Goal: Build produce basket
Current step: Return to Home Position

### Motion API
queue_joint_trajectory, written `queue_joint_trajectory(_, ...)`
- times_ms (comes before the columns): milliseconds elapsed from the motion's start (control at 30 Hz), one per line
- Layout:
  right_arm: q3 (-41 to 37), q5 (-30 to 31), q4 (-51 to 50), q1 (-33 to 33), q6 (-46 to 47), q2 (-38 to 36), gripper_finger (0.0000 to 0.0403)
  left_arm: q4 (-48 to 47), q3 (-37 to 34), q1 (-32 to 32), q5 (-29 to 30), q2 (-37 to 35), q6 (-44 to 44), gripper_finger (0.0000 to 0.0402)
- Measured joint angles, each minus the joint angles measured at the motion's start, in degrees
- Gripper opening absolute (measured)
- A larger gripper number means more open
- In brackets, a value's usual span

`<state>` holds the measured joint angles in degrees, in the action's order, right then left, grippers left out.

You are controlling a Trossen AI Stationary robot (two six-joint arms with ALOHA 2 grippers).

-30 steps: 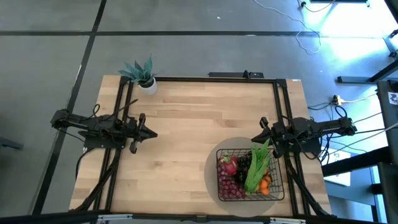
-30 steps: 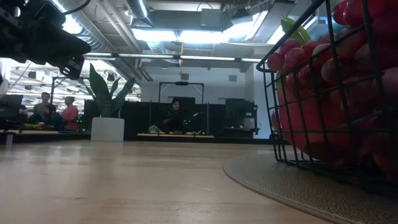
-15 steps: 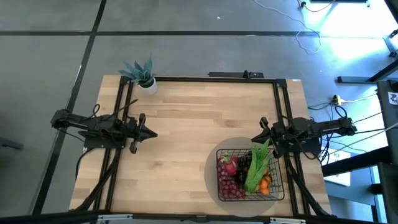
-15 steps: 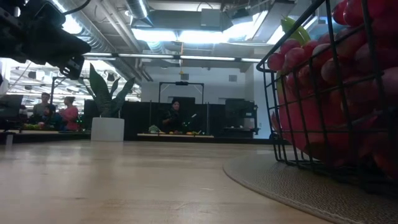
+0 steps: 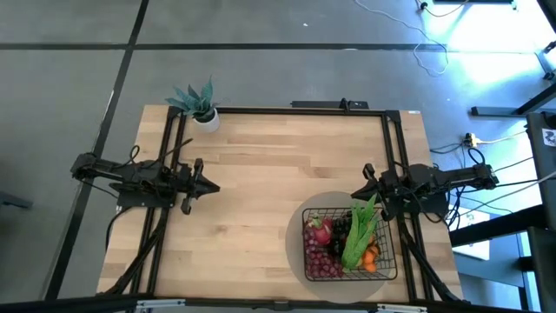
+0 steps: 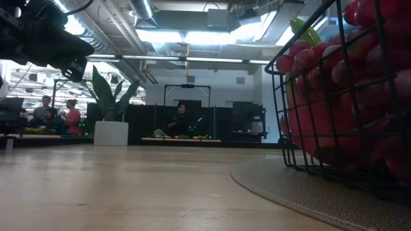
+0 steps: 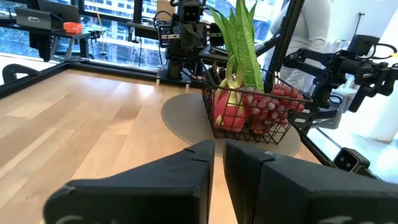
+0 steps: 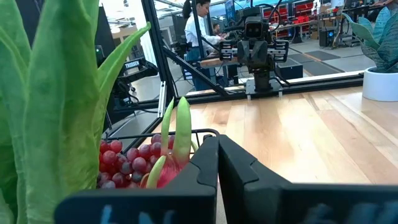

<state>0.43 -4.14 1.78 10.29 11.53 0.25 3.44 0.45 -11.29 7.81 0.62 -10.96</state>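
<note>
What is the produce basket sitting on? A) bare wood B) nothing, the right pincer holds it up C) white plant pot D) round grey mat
D: the high view shows the black wire basket resting on the round grey mat, clear of both arms.

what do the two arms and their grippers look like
Both are dark, almost black, made of slim jointed segments with thin black cables looping alongside. The left arm sits at the left edge of the table, the right arm at its right. The left gripper and right gripper each have two blocky matte-black fingers; faint markings show.
</note>
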Motion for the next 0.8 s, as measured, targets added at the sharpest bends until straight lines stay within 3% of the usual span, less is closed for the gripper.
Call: queue_joint_trajectory(800, 0.0, 0.0, 0.0, 0.0, 0.0, 0.0, 0.0, 0.0, 0.0, 0.0, 0.0, 0.0, 0.0, 0.001)
